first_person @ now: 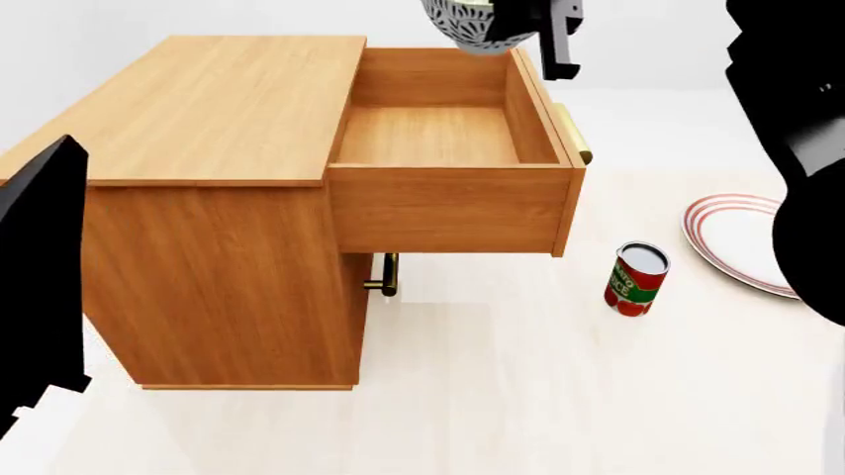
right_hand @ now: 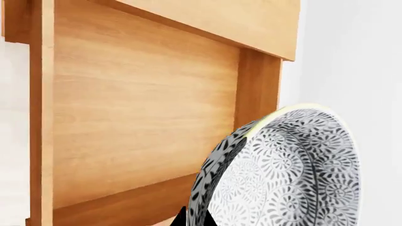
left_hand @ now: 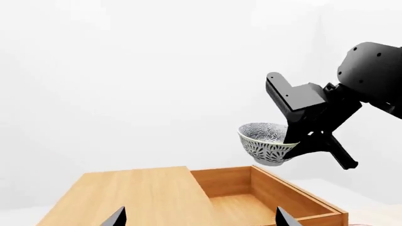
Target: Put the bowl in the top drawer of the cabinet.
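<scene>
The speckled grey-blue and white bowl hangs in the air over the far end of the pulled-out top drawer, with my right gripper shut on its rim. In the right wrist view the bowl's patterned wall is pinched between the two dark tips of the right gripper, with the drawer's wooden floor beyond. The head view cuts the bowl off at its upper edge. My left gripper is open, holds nothing, and hovers on the near side of the cabinet.
On the pale floor to the drawer's right stand a red tin can and a white plate with red rim rings. The lower drawer's brass handle shows under the open drawer. My left arm fills the head view's left edge.
</scene>
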